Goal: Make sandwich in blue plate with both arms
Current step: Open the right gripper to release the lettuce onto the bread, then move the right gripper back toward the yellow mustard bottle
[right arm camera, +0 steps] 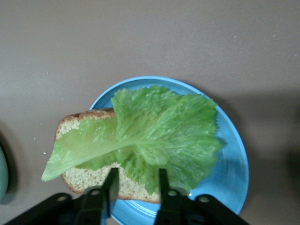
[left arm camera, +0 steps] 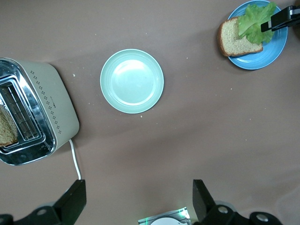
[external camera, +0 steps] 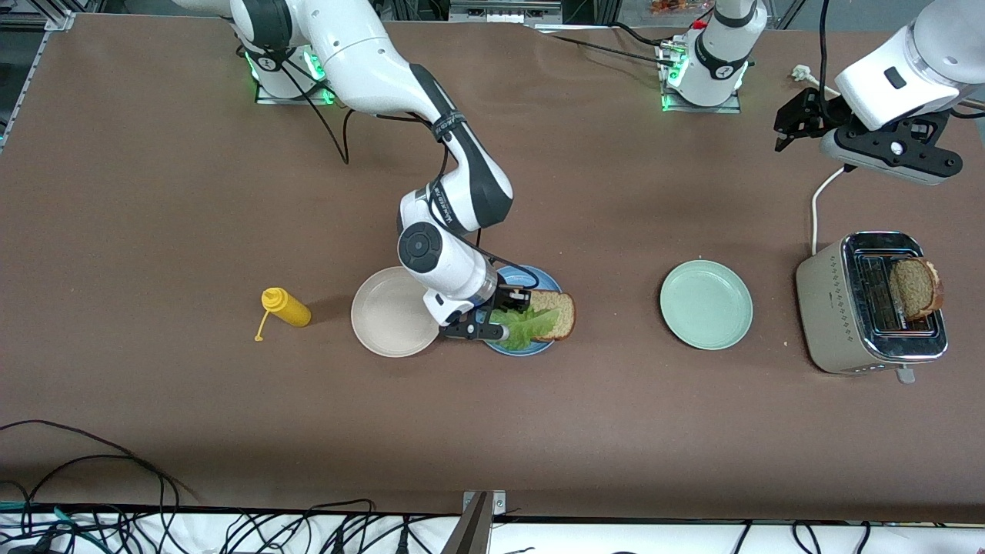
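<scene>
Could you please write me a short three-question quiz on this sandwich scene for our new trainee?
1. True or false: the lettuce lies on the bread in the blue plate.
2. Where is the second slice? A) on the green plate B) in the toaster C) on the beige plate
3. Fill in: the left tool hangs open in the air toward the left arm's end of the table, while the right tool is at the edge of the ____.

Key: 1 true; 2 B; 3 lettuce.
</scene>
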You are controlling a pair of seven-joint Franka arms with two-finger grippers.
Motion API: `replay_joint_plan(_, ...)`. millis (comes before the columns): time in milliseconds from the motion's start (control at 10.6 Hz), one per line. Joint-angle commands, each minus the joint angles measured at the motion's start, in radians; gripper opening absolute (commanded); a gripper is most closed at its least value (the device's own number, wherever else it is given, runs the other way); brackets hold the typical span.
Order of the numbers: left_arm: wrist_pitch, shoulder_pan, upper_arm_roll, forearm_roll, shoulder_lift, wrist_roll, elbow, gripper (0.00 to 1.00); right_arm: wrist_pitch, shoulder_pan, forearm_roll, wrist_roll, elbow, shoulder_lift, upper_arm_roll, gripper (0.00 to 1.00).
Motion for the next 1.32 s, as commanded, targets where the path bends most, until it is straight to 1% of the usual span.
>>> replay_joint_plan(0, -0.009, 0.007, 0.005, 0.026, 0.017, 0.017, 0.030, 1.00, -0.003, 0.005, -0.012, -0.066, -0.094, -0.087, -0.003, 1.00)
replay_joint_plan(188, -0.003, 0.009, 0.004, 0.046, 0.019, 0.019, 0.030, 1.00, -0.070, -0.014, -0.018, -0.208, -0.206, -0.194, -0.003, 1.00)
replay_joint_plan(282, -0.003, 0.006, -0.001, 0.078, 0.019, 0.020, 0.033, 1.00, -0.115, -0.037, -0.020, -0.308, -0.255, -0.248, -0.002, 1.00)
replay_joint_plan(470, -0.001, -0.003, -0.002, 0.081, 0.019, 0.022, 0.055, 1.00, -0.202, -0.102, -0.061, -0.468, -0.321, -0.334, 0.003, 1.00)
replay_joint_plan(564, -0.001, -0.008, -0.002, 0.084, 0.021, 0.020, 0.053, 1.00, -0.251, -0.135, -0.093, -0.531, -0.343, -0.369, 0.005, 1.00)
replay_joint_plan(752, -0.007, -0.008, -0.004, 0.072, 0.014, 0.020, 0.052, 1.00, -0.362, -0.217, -0.151, -0.675, -0.349, -0.416, 0.006, 1.00)
replay_joint_plan(846, -0.004, -0.008, -0.021, 0.066, 0.016, 0.020, 0.053, 1.00, -0.402, -0.252, -0.184, -0.761, -0.355, -0.439, 0.009, 1.00)
replay_joint_plan(940, -0.001, -0.003, -0.019, 0.034, 0.017, 0.016, 0.055, 1.00, -0.423, -0.281, -0.216, -0.839, -0.381, -0.466, 0.011, 1.00)
replay_joint_plan(1129, 0.020, 0.004, -0.016, 0.035, 0.034, 0.019, 0.055, 1.00, -0.454, -0.340, -0.257, -1.012, -0.421, -0.508, 0.012, 1.00)
replay_joint_plan(1223, 0.023, 0.010, -0.013, 0.035, 0.051, 0.023, 0.079, 1.00, -0.483, -0.372, -0.270, -1.115, -0.421, -0.511, 0.012, 1.00)
